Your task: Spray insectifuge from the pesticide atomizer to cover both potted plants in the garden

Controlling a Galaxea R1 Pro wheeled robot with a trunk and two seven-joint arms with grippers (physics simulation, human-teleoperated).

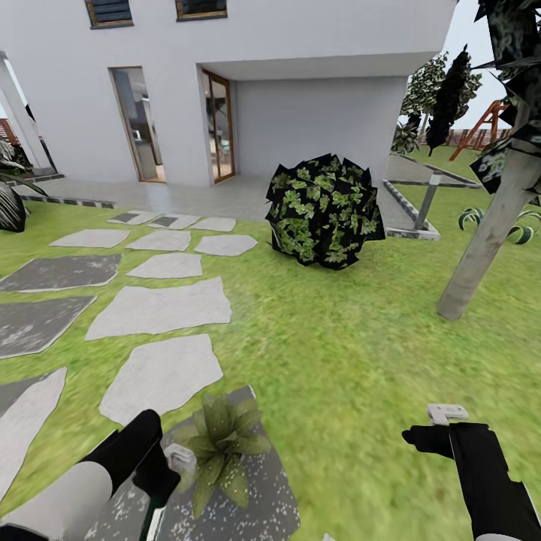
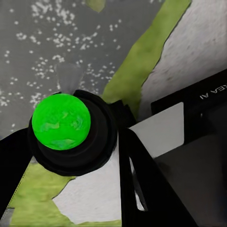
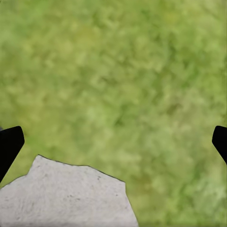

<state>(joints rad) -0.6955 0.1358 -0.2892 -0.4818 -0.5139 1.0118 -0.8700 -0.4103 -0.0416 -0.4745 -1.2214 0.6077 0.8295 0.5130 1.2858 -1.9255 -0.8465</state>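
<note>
So our left gripper [image 1: 167, 464] is clamped on the pesticide atomizer [image 1: 174, 458], nozzle tipped toward the potted plant [image 1: 223, 443] just beside it, presumably to land insectifuge [image 1: 248, 511] on the leaves; whitish specks dot the stone around it. Right gripper [image 1: 443, 421] hangs wide open and empty over the lawn [image 1: 338, 338]. Mirrored lettering on the arm, unreadable.

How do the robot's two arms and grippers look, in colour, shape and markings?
Both arms are black toward the wrist. The left arm turns light grey nearer the body. The right arm is blocky, with a pale grey piece at its gripper end. The left wrist view shows black housing with a white panel and white lettering, partly cut off. No cables show.
</note>
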